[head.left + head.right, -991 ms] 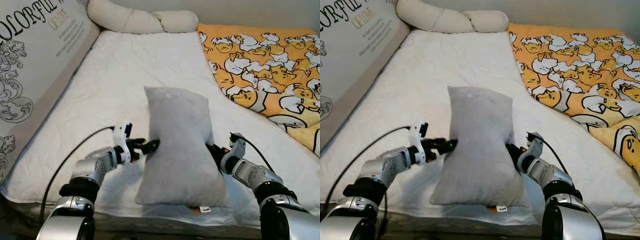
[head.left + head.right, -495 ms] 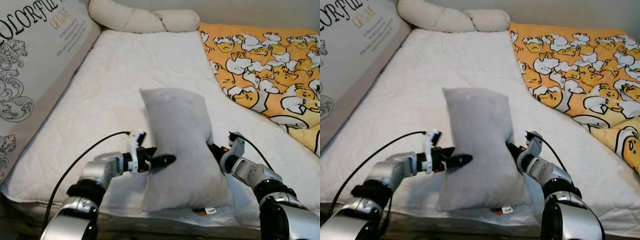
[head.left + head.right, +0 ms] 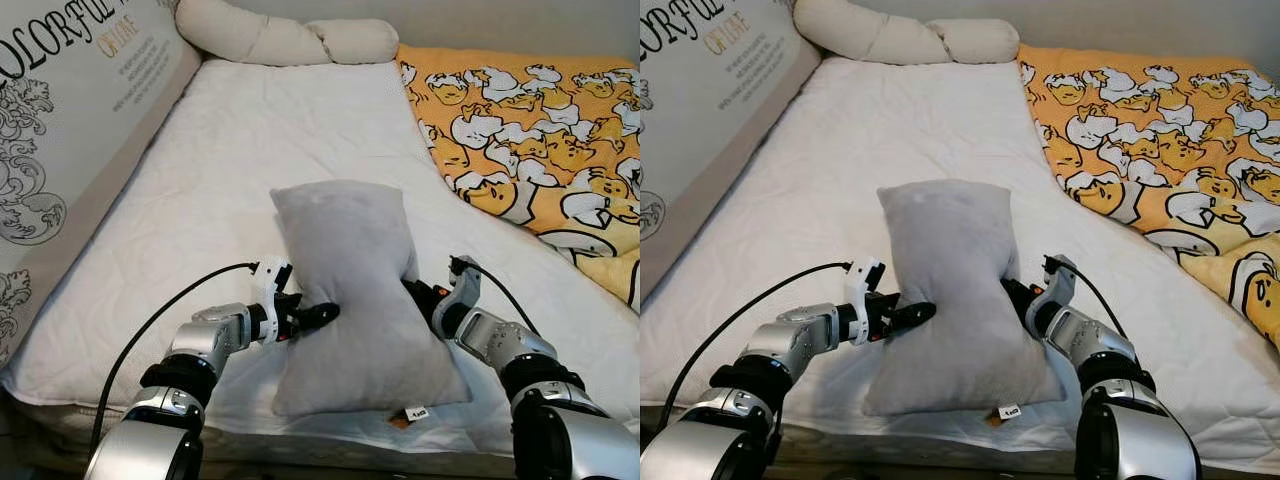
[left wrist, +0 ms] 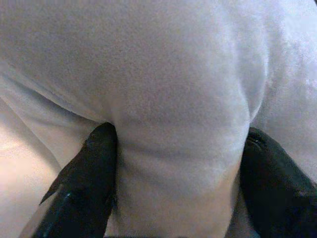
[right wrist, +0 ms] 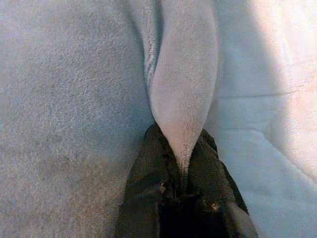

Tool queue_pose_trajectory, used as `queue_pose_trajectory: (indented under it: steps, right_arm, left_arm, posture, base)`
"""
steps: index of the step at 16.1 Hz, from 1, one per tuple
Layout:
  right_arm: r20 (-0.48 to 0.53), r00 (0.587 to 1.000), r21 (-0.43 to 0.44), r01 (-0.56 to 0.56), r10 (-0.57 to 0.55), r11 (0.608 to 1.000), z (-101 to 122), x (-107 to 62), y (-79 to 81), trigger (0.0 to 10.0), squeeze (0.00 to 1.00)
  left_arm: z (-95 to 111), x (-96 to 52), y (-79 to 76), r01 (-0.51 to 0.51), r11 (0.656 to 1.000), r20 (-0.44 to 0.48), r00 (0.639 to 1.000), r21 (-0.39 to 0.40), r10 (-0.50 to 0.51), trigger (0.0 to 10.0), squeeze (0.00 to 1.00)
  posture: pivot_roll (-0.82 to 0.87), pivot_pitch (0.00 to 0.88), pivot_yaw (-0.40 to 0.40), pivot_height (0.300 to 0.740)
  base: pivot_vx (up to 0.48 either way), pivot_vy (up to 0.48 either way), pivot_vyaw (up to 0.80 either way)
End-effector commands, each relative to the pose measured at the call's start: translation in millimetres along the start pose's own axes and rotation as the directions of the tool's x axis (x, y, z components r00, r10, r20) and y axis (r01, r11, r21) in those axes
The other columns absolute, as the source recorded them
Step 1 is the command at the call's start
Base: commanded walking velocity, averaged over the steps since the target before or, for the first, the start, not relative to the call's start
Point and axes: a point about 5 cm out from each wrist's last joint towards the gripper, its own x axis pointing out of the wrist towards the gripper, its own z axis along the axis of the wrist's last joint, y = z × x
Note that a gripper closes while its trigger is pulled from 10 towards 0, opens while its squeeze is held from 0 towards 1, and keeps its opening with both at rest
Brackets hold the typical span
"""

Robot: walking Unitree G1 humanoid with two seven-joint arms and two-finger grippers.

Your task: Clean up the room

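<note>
You see both arms reach forward from the lower corners of the frame and bend inward toward the middle. The left gripper [image 3: 318, 316] is at the left edge of the grey pillow [image 3: 355, 290], and in the left wrist view its two black fingers [image 4: 81, 191] stand apart with a thick fold of the pillow between them, so it holds the pillow with a wide grip. The right gripper [image 3: 418, 294] is at the right edge of the pillow. In the right wrist view its fingers [image 5: 148, 163] are pressed narrow on a thin seam of the pillow.

The tips of the right gripper are hidden behind the pillow in the eye views. A small white tag [image 3: 417, 412] at the lower edge of the pillow is too small to read.

The pillow lies at the lower centre of the frame, on the white bed [image 3: 250, 130], between the two grippers. An orange blanket [image 3: 530, 130] lies at the upper right.
</note>
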Motion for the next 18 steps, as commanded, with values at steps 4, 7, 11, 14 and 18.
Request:
queue_pose_trajectory:
  steps: [4,7,11,14,18]
  right_arm:
    - [-0.048,0.998,-0.025,-0.048,0.046,0.999,-11,7.6,12.4,0.0,0.0]
    - [-0.052,0.997,-0.026,-0.05,0.049,0.998,-12,8.1,12.8,0.0,0.0]
    - [-0.041,0.997,-0.013,-0.06,0.06,0.998,-13,8.6,14.9,0.0,0.0]
    - [0.018,1.0,-0.048,-0.023,0.023,0.999,-7,8.5,16.5,0.0,0.0]
    - [0.223,0.972,-0.024,-0.072,0.075,0.997,17,-2.0,34.6,0.0,0.0]
  left_arm:
    - [5,9.0,-6.2,-0.012,0.999,0.027,1.0,0.031,0.011,0.0,0.0]
    - [3,9.9,-7.8,-0.007,0.998,0.022,1.0,0.059,0.006,0.0,0.0]
    - [6,8.5,-5.3,-0.048,0.995,0.04,0.998,0.089,0.045,0.0,0.0]
    - [29,3.2,-3.3,-0.106,0.991,0.157,0.983,0.087,0.091,0.0,0.0]
    - [56,-6.7,-10.8,-0.202,0.929,0.262,0.957,0.31,0.12,0.0,0.0]
  posture:
    - [0.01,0.0,-0.018,0.74]
    - [0.01,0.0,-0.02,0.74]
    - [0.01,0.0,-0.015,0.74]
    - [0.01,0.0,-0.016,0.74]
    - [0.01,0.0,-0.023,0.74]
  base:
    - [0.0,0.0,0.0]
    - [0.0,0.0,0.0]
    - [0.0,0.0,0.0]
    - [0.0,0.0,0.0]
    - [0.0,0.0,0.0]
